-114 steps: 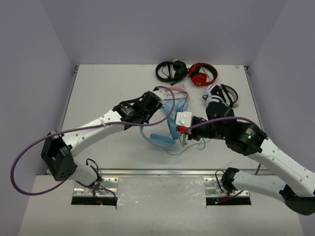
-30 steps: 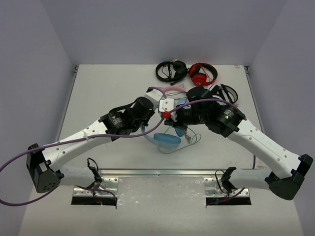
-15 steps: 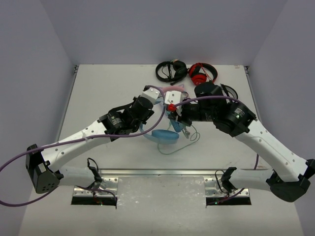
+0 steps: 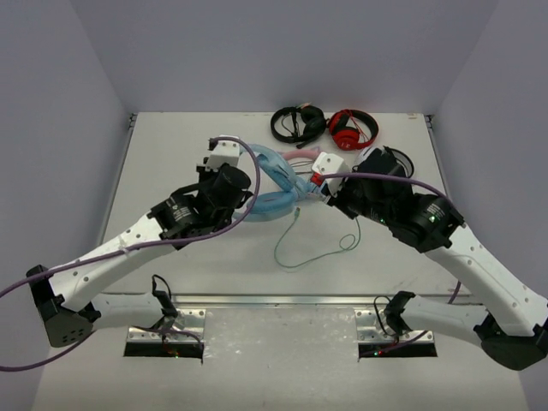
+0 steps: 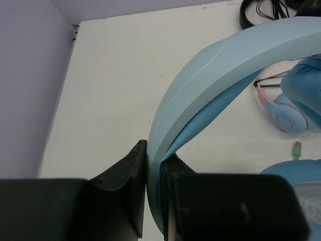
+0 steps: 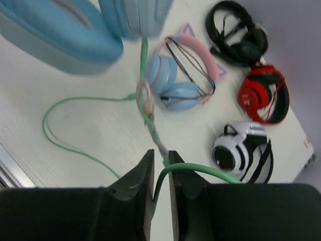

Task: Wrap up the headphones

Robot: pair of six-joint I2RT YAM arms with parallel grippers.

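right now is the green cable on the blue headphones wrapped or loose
Loose. The green cable lies in an open loop on the table, not wound around the headphones; one stretch runs through the right gripper.

A flat white table [image 4: 171, 163] stretches away from me, matte and plain. Along its far edge lie a black over-ear headphone set [image 4: 298, 125] and, just to its right, a glossy red over-ear headphone set [image 4: 353, 129]. Nearer than the red set rests a white-and-black headphone set [image 6: 243, 150]. Toward the middle lies a pink-and-blue headphone set with cat ears [image 6: 183, 75]. A thin green cable [image 6: 95, 98] from the light blue over-ear headphones [image 4: 270, 204] curls in a loose open loop across the near middle of the surface. Whether the light blue cups touch the surface, I cannot tell.
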